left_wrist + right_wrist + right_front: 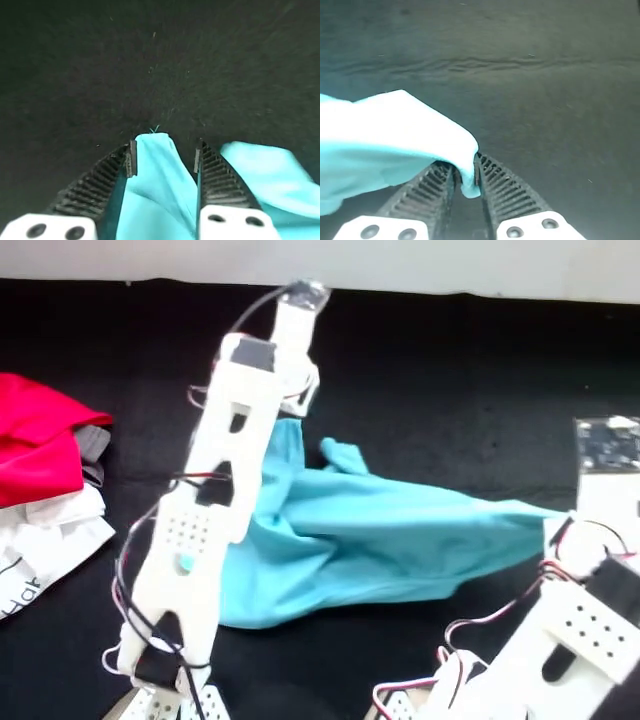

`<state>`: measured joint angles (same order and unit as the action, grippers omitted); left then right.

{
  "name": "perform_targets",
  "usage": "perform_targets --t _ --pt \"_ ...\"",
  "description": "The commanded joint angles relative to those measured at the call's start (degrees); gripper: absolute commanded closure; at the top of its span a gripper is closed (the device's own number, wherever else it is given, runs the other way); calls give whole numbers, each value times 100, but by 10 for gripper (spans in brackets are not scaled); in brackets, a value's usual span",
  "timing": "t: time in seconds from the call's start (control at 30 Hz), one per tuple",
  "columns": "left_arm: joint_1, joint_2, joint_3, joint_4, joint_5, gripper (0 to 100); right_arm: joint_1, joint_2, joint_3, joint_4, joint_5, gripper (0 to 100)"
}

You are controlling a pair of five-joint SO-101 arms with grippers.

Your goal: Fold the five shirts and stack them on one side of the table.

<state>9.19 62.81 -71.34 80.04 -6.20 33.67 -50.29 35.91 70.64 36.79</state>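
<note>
A teal shirt lies mostly on the black table. My left gripper is part open around one end at the back, not yet holding it. In the left wrist view, a bunched fold of the shirt sits between the ribbed fingers of that gripper. My right gripper pinches the opposite end at the right. In the right wrist view, that gripper is shut on a thin edge of the shirt.
A pile of shirts lies at the table's left edge: a red one on top, a grey one and white ones under it. Bare black cloth stretches behind and to the right of the teal shirt.
</note>
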Motion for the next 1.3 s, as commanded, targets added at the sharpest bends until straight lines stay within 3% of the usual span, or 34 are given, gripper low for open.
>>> perform_targets --t 0.0,0.23,0.37,0.7,0.93,1.1,1.27 --pt "22 620 -1059 246 18 801 224 -145 -66 -127 79 993" --pt "-57 1235 -1569 730 -290 819 189 -145 -110 -127 53 993" --pt "-57 1218 -1587 809 -457 1000 66 -101 -40 -136 44 993" --pt "-268 382 -2413 1521 -466 990 -400 -57 277 -1051 -1046 993" --pt "-796 -1235 -2387 1873 -255 990 -400 1596 -2413 -954 -1609 993" --pt "-1103 -2290 -2387 2084 -229 990 -857 3046 -5253 400 -1609 993" --pt "-1490 -2976 -2378 2119 -229 990 -1947 4127 -7802 2132 -1582 993"
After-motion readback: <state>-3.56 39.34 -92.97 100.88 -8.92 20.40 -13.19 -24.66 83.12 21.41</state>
